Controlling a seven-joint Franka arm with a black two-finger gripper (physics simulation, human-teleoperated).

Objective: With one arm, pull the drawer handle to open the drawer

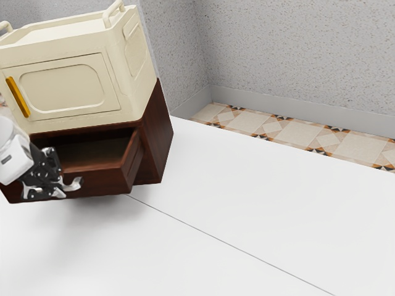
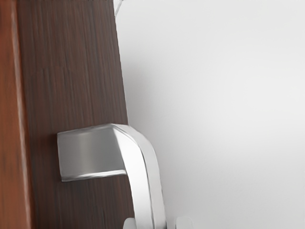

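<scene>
The gripper [image 1: 48, 177], black with metal linkages, is at the drawer front, beside the silver handle [image 1: 75, 184]. How its jaws stand is not clear. The dark brown drawer [image 1: 102, 180] stands pulled out of the wooden cabinet [image 1: 159, 139], its inside partly visible from above. In the wrist view, the curved metal handle [image 2: 148, 174] rises from the wooden drawer front [image 2: 76, 86] and runs down toward the hand. The handle's far part is hidden behind the gripper in the exterior view.
A cream box-shaped unit [image 1: 71, 83] with a yellow handle [image 1: 18, 97] rests on top of the cabinet. The white table [image 1: 247, 203] spreads in front and toward the exterior view's right. Speckled walls [image 1: 296, 55] stand behind, above a patterned floor [image 1: 290, 132].
</scene>
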